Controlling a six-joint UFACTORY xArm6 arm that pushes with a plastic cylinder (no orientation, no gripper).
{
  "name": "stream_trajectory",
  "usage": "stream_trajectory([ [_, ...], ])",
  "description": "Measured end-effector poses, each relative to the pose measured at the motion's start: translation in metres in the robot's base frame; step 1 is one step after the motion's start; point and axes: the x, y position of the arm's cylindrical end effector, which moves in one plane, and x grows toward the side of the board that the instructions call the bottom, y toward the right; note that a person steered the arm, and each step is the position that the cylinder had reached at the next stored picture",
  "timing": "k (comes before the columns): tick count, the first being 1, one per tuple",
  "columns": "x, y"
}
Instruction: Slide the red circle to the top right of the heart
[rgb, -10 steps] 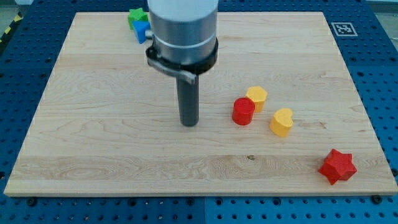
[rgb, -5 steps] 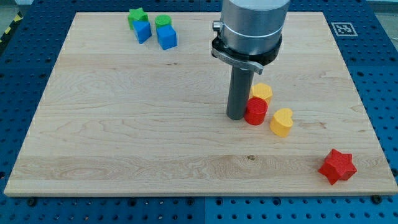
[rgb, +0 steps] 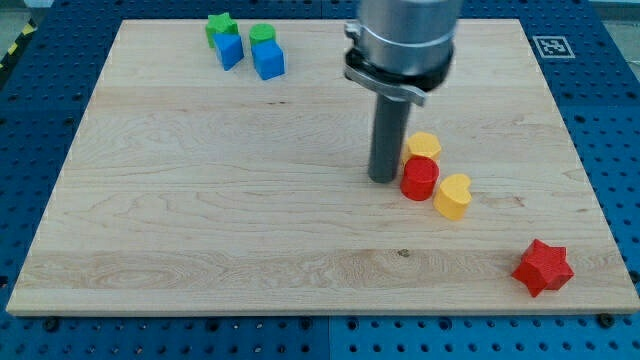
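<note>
My tip (rgb: 384, 180) is the blunt lower end of a straight dark rod hanging from a smooth grey metal cylinder; there are no jaws on this arm, so nothing is open, closed or held. The tip rests on the worktop (rgb: 180, 200), a pale wooden board with visible grain, lying on a blue perforated base (rgb: 30, 130). The red circle (rgb: 420, 178), a short matte cylinder, sits just to the view's right of the tip, touching it or nearly so. It lies between two yellow blocks: a rounded or faceted yellow block (rgb: 423, 146) just above it and the yellow heart (rgb: 453, 196) just to its lower right, both close enough to touch. A red star (rgb: 543, 267) lies well apart near the bottom right corner. Near the top left, a green block (rgb: 219, 25), a blue block (rgb: 230, 50), a green cylinder (rgb: 262, 34) and a blue cube (rgb: 268, 60) cluster together.
</note>
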Motion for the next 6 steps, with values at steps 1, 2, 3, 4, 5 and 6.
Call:
stream_trajectory([
  [1,0.007,0.044],
  [2,0.008,0.078],
  [3,0.024,0.082],
  [4,0.027,0.082],
  [5,0.028,0.073],
  [6,0.033,0.058],
])
